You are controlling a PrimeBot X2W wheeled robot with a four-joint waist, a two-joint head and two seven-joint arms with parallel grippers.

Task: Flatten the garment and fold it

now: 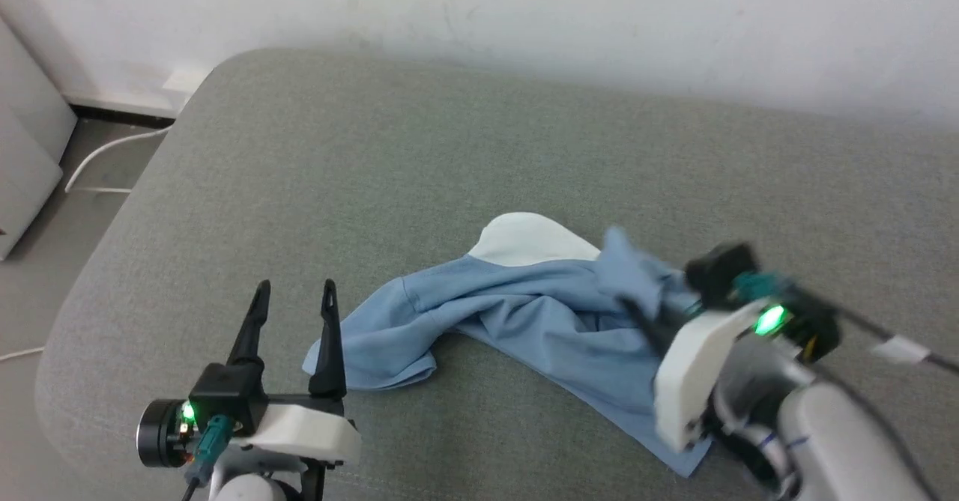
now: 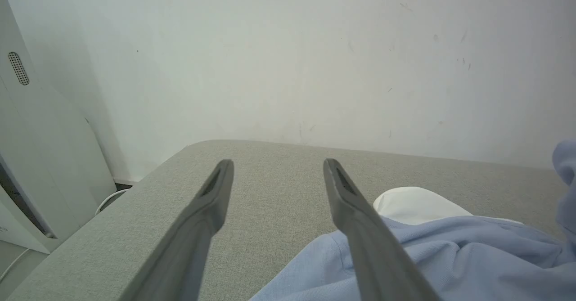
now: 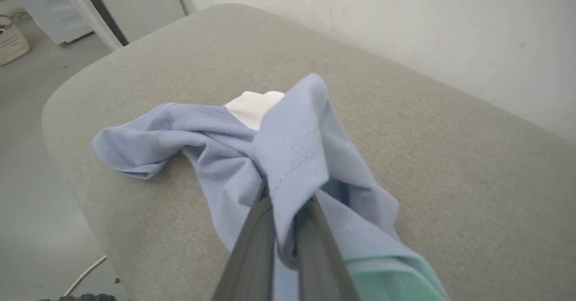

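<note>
The garment [image 1: 517, 314], a light blue polo shirt with a white collar [image 1: 528, 240], lies crumpled on the grey cushion [image 1: 374, 156]. My right gripper [image 3: 288, 197] is shut on a stitched blue edge of it and holds that fold a little above the rest; the same gripper [image 1: 637, 310] shows at the shirt's right side in the head view. At the lower left my left gripper [image 1: 295, 291] stands open, its right finger just at the shirt's left end. Between its fingers [image 2: 204, 220] lies bare cushion, with the garment [image 2: 450, 256] to their right.
The cushion ends at a rounded left edge [image 1: 97, 261] with floor and a white cable [image 1: 105, 156] beyond. A white wall [image 1: 524, 14] runs behind. A pale cabinet [image 2: 40, 166] stands off the cushion's left end.
</note>
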